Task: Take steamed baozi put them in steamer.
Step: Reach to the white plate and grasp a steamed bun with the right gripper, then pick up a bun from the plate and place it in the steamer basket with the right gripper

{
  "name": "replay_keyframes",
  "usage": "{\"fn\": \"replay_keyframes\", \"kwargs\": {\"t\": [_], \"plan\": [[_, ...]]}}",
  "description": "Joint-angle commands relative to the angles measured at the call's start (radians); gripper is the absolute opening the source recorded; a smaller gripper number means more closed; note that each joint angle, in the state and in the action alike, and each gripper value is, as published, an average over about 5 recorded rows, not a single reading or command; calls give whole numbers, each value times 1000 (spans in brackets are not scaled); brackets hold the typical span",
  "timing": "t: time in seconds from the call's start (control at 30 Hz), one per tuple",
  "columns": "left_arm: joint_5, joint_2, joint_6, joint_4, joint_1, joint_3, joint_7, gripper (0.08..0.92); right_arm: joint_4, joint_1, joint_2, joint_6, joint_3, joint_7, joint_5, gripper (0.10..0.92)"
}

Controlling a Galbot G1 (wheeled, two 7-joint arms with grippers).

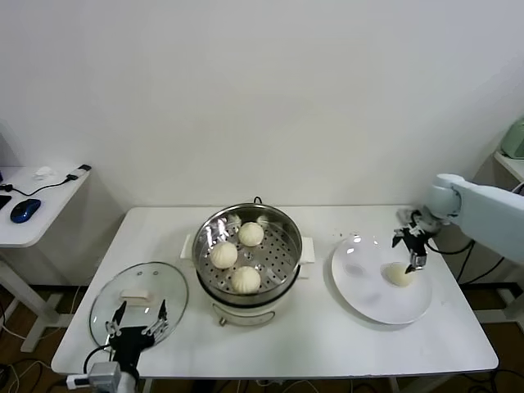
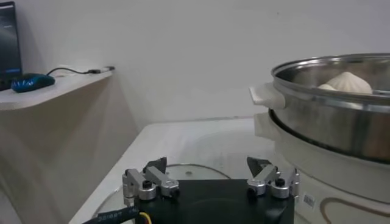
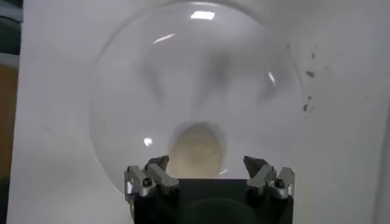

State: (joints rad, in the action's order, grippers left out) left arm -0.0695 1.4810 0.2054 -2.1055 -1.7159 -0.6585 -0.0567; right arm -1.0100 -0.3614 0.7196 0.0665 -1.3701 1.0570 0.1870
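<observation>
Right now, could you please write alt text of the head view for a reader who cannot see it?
Three steamed baozi sit in a steel steamer at the middle of a white table; a fourth baozi lies on a white plate to its right. The right tool hangs open just above that bun, and the left tool waits open over a glass lid.

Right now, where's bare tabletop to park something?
Free: the front strip of the white table between the round steel steamer and the white plate, and the far edge behind both. Crowded: the front-left corner, with the round glass lid and the left gripper.
</observation>
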Motion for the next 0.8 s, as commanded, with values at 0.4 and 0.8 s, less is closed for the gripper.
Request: {"fn": "replay_keyframes", "kwargs": {"t": [0.4, 0.8], "plan": [[5, 2, -4, 3, -3, 4, 0, 823, 144, 215, 38, 35, 215, -23, -84, 815], [3, 3, -8, 0, -7, 7, -2, 823, 104, 158, 22, 37, 198, -13, -75, 689]]}}
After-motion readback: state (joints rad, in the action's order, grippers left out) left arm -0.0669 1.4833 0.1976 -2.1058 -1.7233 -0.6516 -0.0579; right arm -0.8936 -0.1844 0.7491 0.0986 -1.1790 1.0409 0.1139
